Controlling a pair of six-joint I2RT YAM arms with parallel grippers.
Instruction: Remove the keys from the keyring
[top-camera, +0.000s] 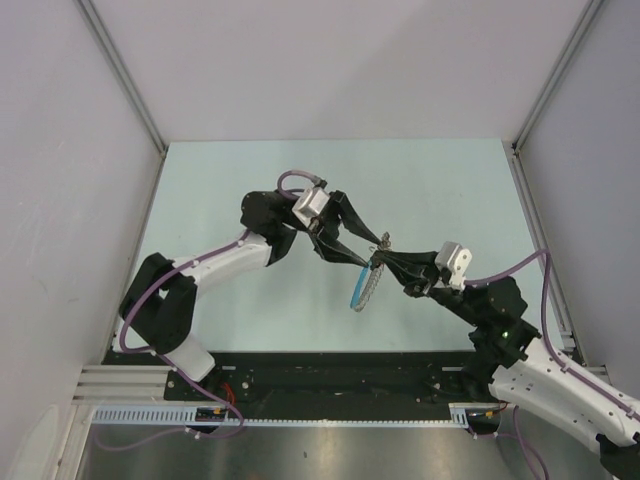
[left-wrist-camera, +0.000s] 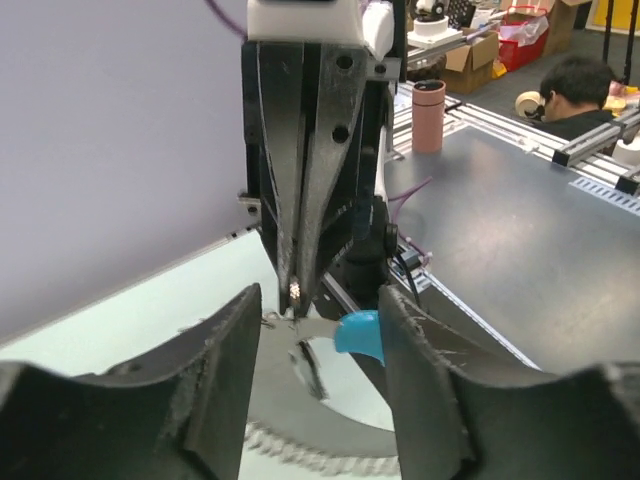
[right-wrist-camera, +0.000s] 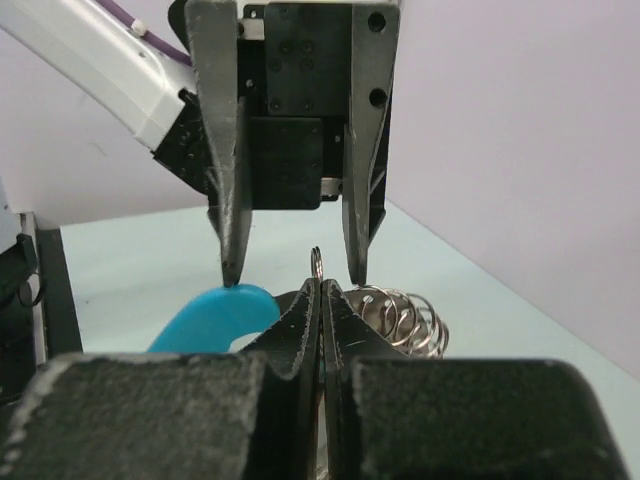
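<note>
The right hand (right-wrist-camera: 320, 292) is clamped shut. A thin metal wire keyring (right-wrist-camera: 316, 262) pokes up from between its fingertips, held in the air above the tabletop. Facing it, the left hand (right-wrist-camera: 294, 278) has its jaws apart, one finger on either side of that ring, gripping nothing. The dull metal keys are too small to pick out with certainty; they probably sit at this pinch.

A bright blue curved strap (right-wrist-camera: 215, 315) hangs just beside the right fingers, and a silver coiled wire spring (right-wrist-camera: 400, 315) lies on the other side. To do this step well, I judge the right hand should grip firmly. The left should close on one key alone, not the strap or coil, then work it round the wire towards the split rather than tugging straight.

Below lies a pale green tabletop (top-camera: 430, 190), boxed in by plain pale grey walls (top-camera: 330, 60). Beyond, a dark grey second tabletop (left-wrist-camera: 520, 230) carries a pink cylinder (left-wrist-camera: 428, 115), and a dark-haired person (left-wrist-camera: 575, 85) sits further back.
</note>
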